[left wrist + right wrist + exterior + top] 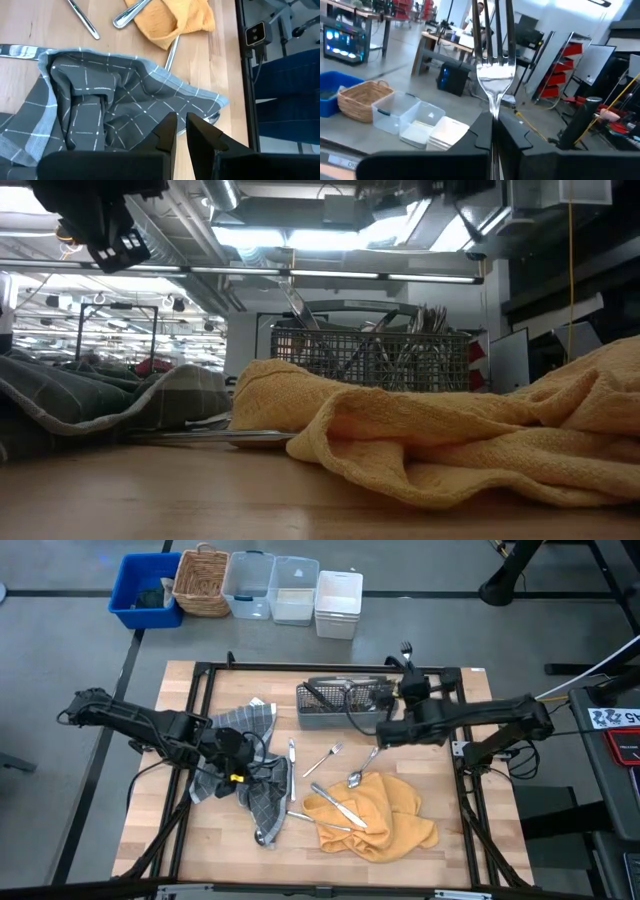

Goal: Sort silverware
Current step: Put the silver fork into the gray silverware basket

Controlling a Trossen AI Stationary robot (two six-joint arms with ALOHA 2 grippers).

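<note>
fork (494, 80) clamped in right tool (493, 131), visible in right wrist view and high view.

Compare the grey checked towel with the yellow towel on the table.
The grey checked towel is dark with pale grid lines; the yellow towel is plain. The left gripper hovers over the grey one; nothing hovers over the yellow one. Both lie crumpled with silverware around them.
</note>
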